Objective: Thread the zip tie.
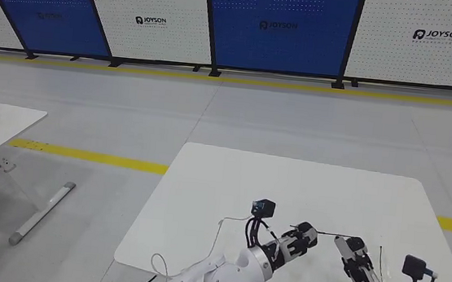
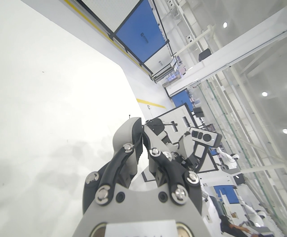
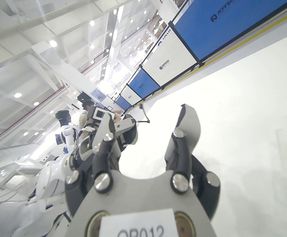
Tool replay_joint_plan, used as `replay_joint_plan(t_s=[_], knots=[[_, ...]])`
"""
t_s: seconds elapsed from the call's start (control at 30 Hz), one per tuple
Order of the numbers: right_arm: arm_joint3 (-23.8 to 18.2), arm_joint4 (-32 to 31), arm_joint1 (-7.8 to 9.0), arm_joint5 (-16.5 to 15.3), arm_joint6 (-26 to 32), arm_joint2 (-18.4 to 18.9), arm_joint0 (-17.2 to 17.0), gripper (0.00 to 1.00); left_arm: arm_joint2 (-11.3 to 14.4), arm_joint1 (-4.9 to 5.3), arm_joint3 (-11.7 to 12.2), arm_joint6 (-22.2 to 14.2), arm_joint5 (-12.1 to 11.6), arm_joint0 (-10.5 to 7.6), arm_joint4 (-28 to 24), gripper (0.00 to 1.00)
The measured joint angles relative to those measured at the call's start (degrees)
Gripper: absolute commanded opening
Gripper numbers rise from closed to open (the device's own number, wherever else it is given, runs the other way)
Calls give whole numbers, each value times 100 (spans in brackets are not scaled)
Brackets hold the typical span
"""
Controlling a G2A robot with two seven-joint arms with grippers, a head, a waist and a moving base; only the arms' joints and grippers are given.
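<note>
White table (image 1: pixel 288 180): left tool (image 1: pixel 309 231) clamps zip tie (image 1: pixel 332 233), lengthwise toward spread right tool (image 1: pixel 350 245).

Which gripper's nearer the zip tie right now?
Left. The left gripper is shut on the zip tie; the right gripper is open, close to the tie's free end without gripping it.

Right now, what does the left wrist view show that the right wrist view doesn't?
Left wrist only: the left claw up close, fingers pressed together. Right wrist only: the right claw up close, open and empty. Both: the zip tie sticking out of the left claw, the other arm farther off, the white table, the blue and white panels.
</note>
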Motion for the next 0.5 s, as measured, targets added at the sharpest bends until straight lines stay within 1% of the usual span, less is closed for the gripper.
replay_joint_plan(t_s=[0.07,0.13,0.17,0.2,0.27,0.5], knots=[[-54,-33,6,0,-17,12,-35,100,-101,-2,-44,-78,-66,14,-325,0],[-89,-115,17,0,-30,32,-84,100,-208,5,-89,-190,-83,23,-590,0],[-87,-146,21,0,-20,39,-101,100,-243,10,-111,-253,-54,29,-670,0],[-83,-162,23,0,-11,43,-109,100,-282,19,-138,-329,34,32,-723,0],[-81,-162,23,0,-8,43,-109,100,-303,25,-154,-368,130,31,-715,0],[-82,-184,21,22,-26,48,-96,100,-300,25,-152,-361,117,30,-703,0]])
